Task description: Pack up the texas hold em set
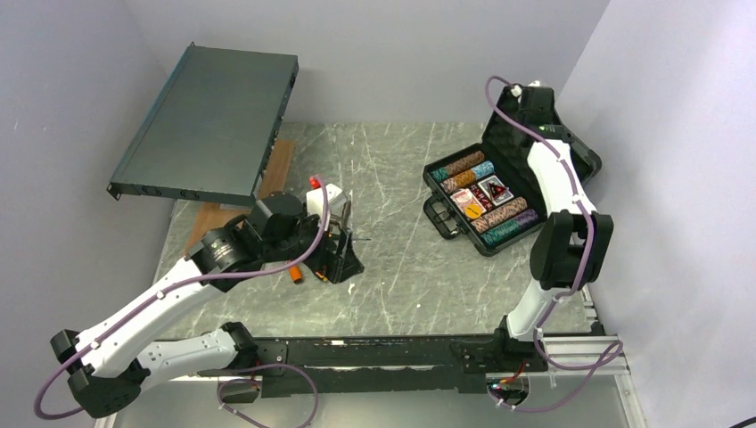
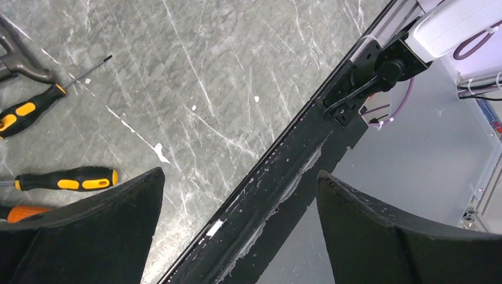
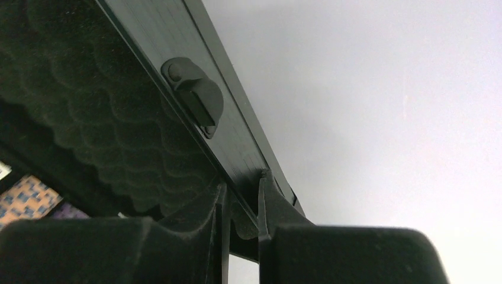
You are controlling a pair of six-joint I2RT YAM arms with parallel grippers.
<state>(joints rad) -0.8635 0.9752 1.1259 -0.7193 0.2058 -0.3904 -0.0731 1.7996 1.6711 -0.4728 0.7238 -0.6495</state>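
The right pincer [image 3: 241,198] is clenched on the rim of the lid [image 3: 160,29]. That lid is thin, stiff plastic lined with soft foam and should swing lightly. The case [image 1: 481,244] stands open on the right of the surface [image 1: 401,259], probably heavy with its chips [image 1: 504,223]. The left pincer [image 2: 240,177] hangs released.

The case [image 1: 487,248] is placed on the far right part of the table [image 1: 401,267], and its lid [image 1: 506,138] is raised behind it. Rows of chips [image 1: 464,163] are laid inside it, and the card decks [image 1: 481,194] are set between these rows. The handle [image 1: 443,218] is turned to the near left. The lid's rim is gripped between the fingers of the right gripper [image 3: 243,195]. The rack unit [image 1: 209,125] is found at the far left. The screwdrivers [image 2: 65,178] are laid before it, beside the left gripper [image 2: 240,177].
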